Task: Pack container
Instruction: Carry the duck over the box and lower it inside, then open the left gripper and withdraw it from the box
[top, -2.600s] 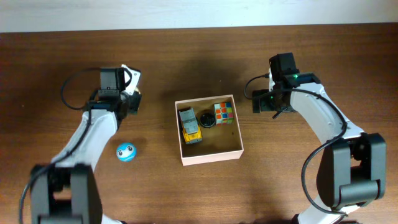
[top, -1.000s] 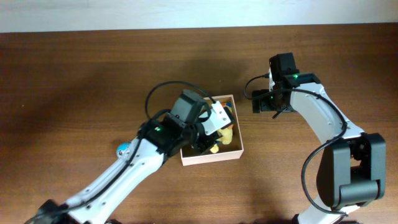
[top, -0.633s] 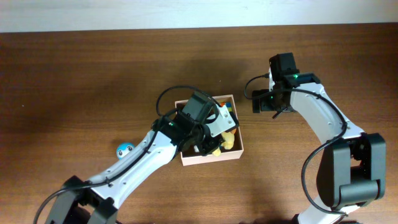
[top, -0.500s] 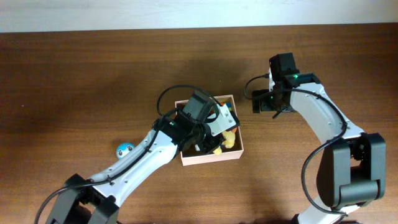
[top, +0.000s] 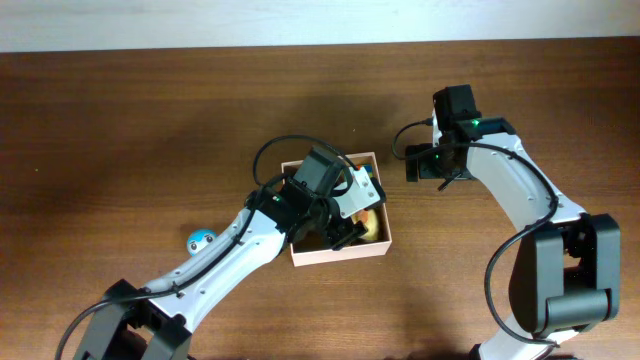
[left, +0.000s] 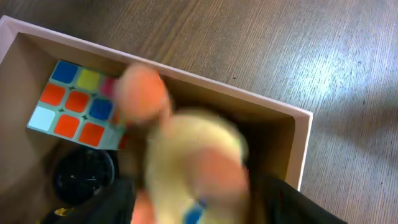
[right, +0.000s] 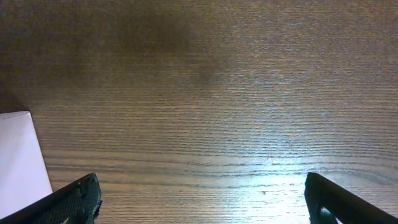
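Blue round toy (top: 201, 240) on wooden counter (top: 120, 120), at 8 o'clock of container, well apart. Container (top: 340, 252) at counter centre: open-topped, white walls, tan inside. Left gripper (top: 345, 228) over container's 4 o'clock part, jaws parted, released. Blurred yellow-and-orange toy (top: 370, 228) under it inside container, near 3 o'clock wall. Colour cube (left: 78, 106) in 1 o'clock corner, black round item (left: 84, 177) just beside it. Right gripper (top: 418, 166) at 2 o'clock of container, over counter, jaws spread wide, grasping nothing.

A dark wood-grain surface (top: 120, 120) is noted; 2 items are set on it: the container (top: 345, 252) and, to its left, a small blue toy (top: 201, 239).
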